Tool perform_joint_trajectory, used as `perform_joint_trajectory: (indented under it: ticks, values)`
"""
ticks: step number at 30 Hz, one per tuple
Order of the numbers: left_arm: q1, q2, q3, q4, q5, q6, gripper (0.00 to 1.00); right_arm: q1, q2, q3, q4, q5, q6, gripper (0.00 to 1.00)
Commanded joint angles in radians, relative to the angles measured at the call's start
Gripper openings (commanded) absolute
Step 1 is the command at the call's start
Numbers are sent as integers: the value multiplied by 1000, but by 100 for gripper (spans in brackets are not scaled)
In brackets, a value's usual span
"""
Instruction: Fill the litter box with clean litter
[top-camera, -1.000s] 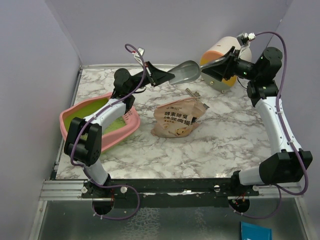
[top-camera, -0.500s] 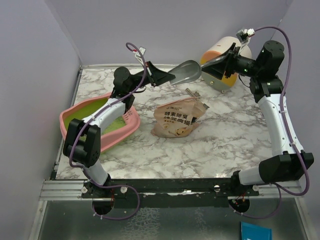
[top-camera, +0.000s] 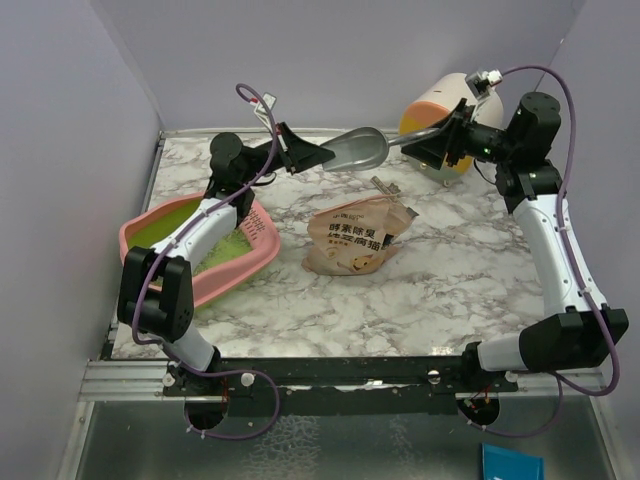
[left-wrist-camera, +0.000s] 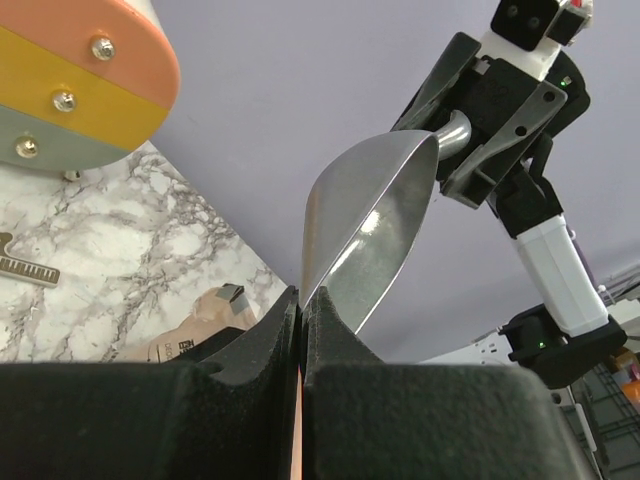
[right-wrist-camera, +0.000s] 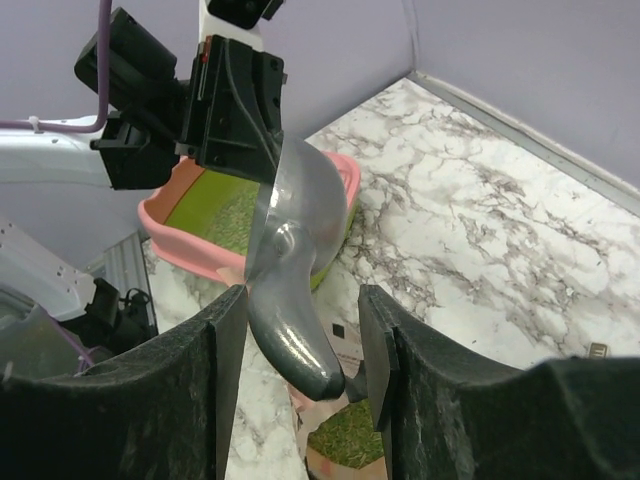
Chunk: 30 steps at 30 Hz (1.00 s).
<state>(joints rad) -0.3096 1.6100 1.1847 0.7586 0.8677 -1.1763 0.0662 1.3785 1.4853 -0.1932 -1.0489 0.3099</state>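
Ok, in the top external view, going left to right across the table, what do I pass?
Pink litter box → left end effector → metal scoop → tan cat litter pouch → right end effector → round drawer unit.

The litter box (top-camera: 262, 240), a shallow pink tray with a yellow-green inside, sits flat near the worktop's left edge. The clean litter's tan pouch (top-camera: 355, 235) lies crumpled mid-worktop; its granules can't be made out.

Tan pouch (top-camera: 355, 238): black Chinese characters in two lines, too small to read.
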Motion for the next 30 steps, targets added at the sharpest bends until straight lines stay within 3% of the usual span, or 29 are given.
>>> perform_joint_trajectory:
  ticks: [1, 23, 30]
  values:
    - [1, -27, 19, 58, 32, -31, 0, 4, -12, -33, 51, -72, 19, 48]
    - [-33, 34, 41, 47, 28, -30, 0, 6, -15, -58, 132, -113, 70, 47]
    - [-42, 54, 68, 46, 20, -31, 0, 6, -10, -54, 116, -122, 61, 43]
